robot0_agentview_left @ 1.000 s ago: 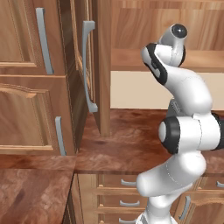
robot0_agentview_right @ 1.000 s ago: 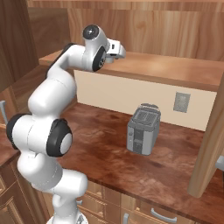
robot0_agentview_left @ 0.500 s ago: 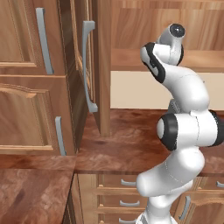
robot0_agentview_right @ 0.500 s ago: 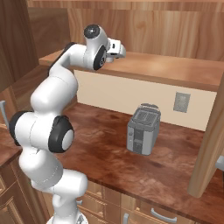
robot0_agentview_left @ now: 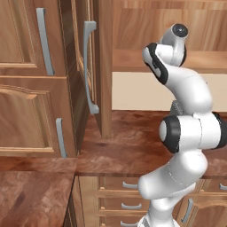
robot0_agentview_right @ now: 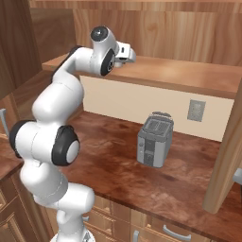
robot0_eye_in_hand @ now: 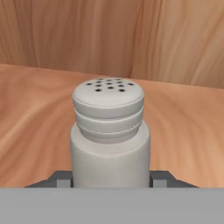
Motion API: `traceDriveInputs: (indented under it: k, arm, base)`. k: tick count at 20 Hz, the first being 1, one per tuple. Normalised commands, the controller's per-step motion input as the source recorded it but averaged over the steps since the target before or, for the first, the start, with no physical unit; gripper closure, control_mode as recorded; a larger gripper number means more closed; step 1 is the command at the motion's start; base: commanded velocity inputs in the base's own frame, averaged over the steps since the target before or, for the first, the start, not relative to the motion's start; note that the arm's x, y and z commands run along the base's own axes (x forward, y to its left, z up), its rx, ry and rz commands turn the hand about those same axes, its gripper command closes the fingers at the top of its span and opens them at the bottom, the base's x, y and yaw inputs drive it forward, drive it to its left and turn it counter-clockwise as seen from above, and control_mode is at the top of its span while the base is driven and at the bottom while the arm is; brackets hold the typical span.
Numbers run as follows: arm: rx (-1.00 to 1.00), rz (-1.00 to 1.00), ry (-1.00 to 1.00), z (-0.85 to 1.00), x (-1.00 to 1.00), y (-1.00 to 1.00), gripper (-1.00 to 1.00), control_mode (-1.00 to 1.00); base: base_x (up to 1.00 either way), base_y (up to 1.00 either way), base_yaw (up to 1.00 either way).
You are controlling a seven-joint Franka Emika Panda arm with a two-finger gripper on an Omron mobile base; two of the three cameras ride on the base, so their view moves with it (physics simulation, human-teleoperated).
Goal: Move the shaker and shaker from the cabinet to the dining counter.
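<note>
From the left, the white arm reaches up to the open cabinet's shelf. From the right, a grey toaster stands on the worktop below that shelf. At the hand, a shaker stands upright on the shelf between the fingertips of the gripper; whether they clench it, I cannot tell

Light-grey shaker with dark-dotted cap — warm brown wood-grain cabinet, grey toaster.
</note>
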Motion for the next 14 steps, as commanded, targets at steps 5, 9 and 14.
traceDriveInputs:
  k: [5, 9, 14]
  arm:
    - [0.00, 0.00, -0.03, -0.03, -0.55, -0.03, 1.00, -1.00]
    - [0.00, 0.00, -0.06, -0.04, -0.78, 0.00, 1.00, -1.00]
    - [0.00, -0.01, -0.09, -0.02, -0.88, 0.04, 1.00, -1.00]
  base:
    - [0.00, 0.00, 0.00]
    - [0.00, 0.00, 0.00]
    - [0.00, 0.00, 0.00]
